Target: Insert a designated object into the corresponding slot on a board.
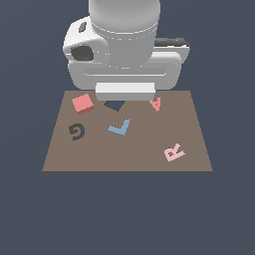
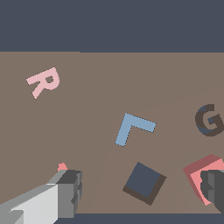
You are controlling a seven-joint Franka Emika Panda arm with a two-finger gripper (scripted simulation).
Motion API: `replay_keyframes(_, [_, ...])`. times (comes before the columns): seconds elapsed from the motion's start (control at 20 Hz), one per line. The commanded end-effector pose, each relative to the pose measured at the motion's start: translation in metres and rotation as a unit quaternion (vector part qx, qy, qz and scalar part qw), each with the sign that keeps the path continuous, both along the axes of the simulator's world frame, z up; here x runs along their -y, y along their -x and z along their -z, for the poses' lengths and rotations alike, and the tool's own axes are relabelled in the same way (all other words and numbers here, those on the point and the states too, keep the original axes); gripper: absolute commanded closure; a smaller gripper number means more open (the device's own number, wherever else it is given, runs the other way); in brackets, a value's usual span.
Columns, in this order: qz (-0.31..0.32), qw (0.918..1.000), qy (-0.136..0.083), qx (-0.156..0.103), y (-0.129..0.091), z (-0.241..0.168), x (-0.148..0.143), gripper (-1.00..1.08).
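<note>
The red block point(image 1: 82, 103) lies flat on the brown board point(image 1: 139, 154), near its far edge at the exterior view's left, just beside the dark diamond slot point(image 1: 115, 105) but not in it. In the wrist view the pincer point(image 2: 142, 192) is wide open and holds nothing; one finger point(image 2: 70, 188) stands to one side of the slot, the other finger point(image 2: 214, 188) is over the block's edge. I judge that the task is at the approach step, the block is not yet grasped. The next move calls for shifting the pincer sideways until the block sits between the fingers, turning to match its sides, then descending and closing. The blue letter L point(image 1: 120, 127) is near and should not be pushed.
</note>
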State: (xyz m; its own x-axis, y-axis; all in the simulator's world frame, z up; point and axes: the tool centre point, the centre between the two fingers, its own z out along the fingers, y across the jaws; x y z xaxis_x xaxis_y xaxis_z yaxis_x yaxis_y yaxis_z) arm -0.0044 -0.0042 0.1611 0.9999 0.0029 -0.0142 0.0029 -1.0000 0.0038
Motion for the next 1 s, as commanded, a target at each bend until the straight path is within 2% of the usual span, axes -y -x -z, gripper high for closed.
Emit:
replay_keyframes(0.0, [0.000,1.0000,0.000,0.000,0.000,0.000,0.000,-0.92])
replay_keyframes(0.5, [-0.023,0.9997,0.000,0.001,0.011,0.010,0.013,-0.92])
replay_keyframes(0.95, [-0.081,0.9967,-0.001,0.002,0.035,0.037,0.046,-0.92])
